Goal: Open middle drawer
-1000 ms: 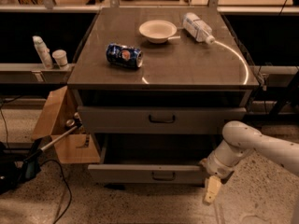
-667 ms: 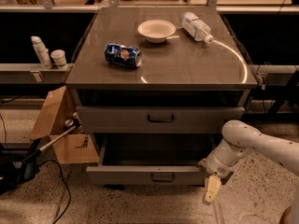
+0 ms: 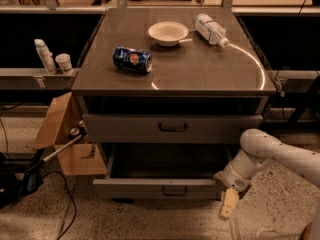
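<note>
No writing can be read; the blue can [image 3: 132,59] on the tabletop [image 3: 200,76] bears only a blurred mark (red and white). The gripper [image 3: 229,204] hangs low by the cabinet's [image 3: 125,129] right front.

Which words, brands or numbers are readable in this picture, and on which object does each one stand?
No text can be read here.
Blue can on the cabinet top: printed label, too blurred to read.
Plastic bottle lying behind it: label too blurred to read.
Gripper, low beside the right end of the open drawer: no marking visible.
</note>
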Controlling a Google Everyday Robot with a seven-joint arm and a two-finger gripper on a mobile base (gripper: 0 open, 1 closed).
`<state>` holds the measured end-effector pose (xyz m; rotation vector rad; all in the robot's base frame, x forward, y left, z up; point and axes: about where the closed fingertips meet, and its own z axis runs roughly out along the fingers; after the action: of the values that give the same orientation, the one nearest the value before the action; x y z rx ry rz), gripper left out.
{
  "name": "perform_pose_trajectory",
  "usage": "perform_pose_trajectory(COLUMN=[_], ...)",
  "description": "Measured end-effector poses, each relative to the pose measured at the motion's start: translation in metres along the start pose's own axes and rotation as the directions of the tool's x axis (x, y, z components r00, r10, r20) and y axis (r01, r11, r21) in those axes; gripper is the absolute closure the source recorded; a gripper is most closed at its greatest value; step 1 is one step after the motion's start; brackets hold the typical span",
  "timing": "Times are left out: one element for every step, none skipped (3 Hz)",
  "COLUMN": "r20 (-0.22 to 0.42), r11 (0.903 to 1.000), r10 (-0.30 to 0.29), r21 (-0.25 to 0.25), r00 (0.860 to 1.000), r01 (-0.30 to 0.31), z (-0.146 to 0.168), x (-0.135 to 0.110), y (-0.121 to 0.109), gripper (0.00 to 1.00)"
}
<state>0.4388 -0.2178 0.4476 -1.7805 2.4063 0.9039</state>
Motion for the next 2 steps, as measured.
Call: perform_pose_trajectory(r20=[0.034, 0.053], r11=[0.9992, 0.9988], r10=[-0.035, -0.016], r21=[0.018, 0.047], r00=[0.999, 0.998], r01=[0.034, 0.014], z=[0.0, 0.005], x=[0.007, 0.03], y=[0.019, 0.06], gripper=[0.0, 0.0])
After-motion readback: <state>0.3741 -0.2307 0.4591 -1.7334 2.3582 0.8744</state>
